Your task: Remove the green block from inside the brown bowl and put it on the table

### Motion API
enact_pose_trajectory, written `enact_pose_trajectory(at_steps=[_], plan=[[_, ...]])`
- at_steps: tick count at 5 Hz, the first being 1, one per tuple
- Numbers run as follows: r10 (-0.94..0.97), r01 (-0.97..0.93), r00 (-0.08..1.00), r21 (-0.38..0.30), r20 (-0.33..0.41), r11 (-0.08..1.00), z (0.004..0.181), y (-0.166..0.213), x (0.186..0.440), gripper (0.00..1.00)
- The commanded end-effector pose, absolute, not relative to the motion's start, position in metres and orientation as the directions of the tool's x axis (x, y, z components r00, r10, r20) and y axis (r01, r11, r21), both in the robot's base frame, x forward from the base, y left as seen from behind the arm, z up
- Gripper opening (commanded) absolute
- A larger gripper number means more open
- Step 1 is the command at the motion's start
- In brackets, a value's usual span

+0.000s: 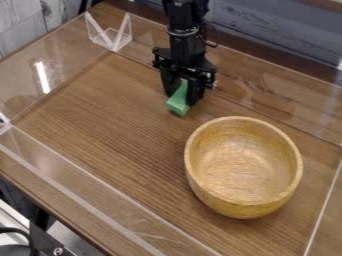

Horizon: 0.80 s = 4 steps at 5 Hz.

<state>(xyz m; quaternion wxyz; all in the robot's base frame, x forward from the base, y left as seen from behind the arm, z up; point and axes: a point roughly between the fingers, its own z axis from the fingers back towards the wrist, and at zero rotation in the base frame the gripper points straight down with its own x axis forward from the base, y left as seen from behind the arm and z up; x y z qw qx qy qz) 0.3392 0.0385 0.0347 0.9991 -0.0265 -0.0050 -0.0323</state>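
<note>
The green block stands low over the table, left of and behind the brown bowl. My black gripper points straight down and is shut on the green block's upper part. The block's lower end is at or just above the wood; I cannot tell whether it touches. The light tan wooden bowl sits at the front right with nothing in it, well apart from the gripper.
Clear plastic walls run along the table's edges. A small clear plastic stand sits at the back left. A grey plank wall lies behind the arm.
</note>
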Motion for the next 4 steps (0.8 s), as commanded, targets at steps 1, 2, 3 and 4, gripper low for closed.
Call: enact_pose_trajectory(at_steps=[1,2,3,4], plan=[[-0.077,0.08,0.995,-0.037,0.065,0.996,0.0522,0.0356,0.3519,0.0],[-0.078,0.08,0.995,-0.038,0.056,0.996,0.0519,0.0351,0.3518,0.0],[-0.078,0.08,0.996,-0.04,0.046,0.996,0.0517,0.0344,0.351,0.0],[-0.078,0.079,0.996,-0.043,0.037,0.996,0.0515,0.0337,0.3505,0.0]])
